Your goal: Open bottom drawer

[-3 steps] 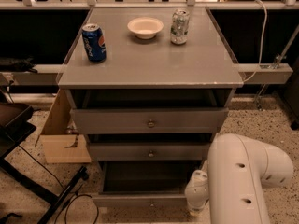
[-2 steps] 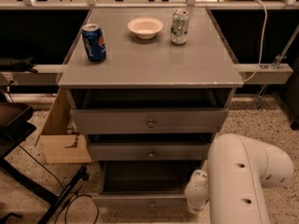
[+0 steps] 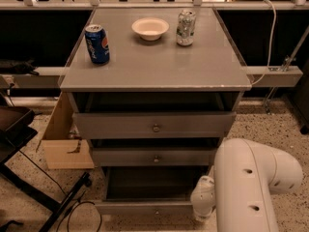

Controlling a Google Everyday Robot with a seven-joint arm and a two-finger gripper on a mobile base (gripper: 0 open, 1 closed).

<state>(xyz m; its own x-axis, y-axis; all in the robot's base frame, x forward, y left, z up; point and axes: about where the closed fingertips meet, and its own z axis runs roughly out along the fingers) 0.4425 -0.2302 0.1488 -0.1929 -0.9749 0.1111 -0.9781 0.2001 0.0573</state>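
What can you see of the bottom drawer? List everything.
The bottom drawer is grey and wood-looking, with a slim front and one small round metal knob at centre. It is the lowest of three and is pulled out level, further than the middle drawer above it. Its shallow tray is dark, and nothing shows inside. The tool is low at its right front corner; contact cannot be told.
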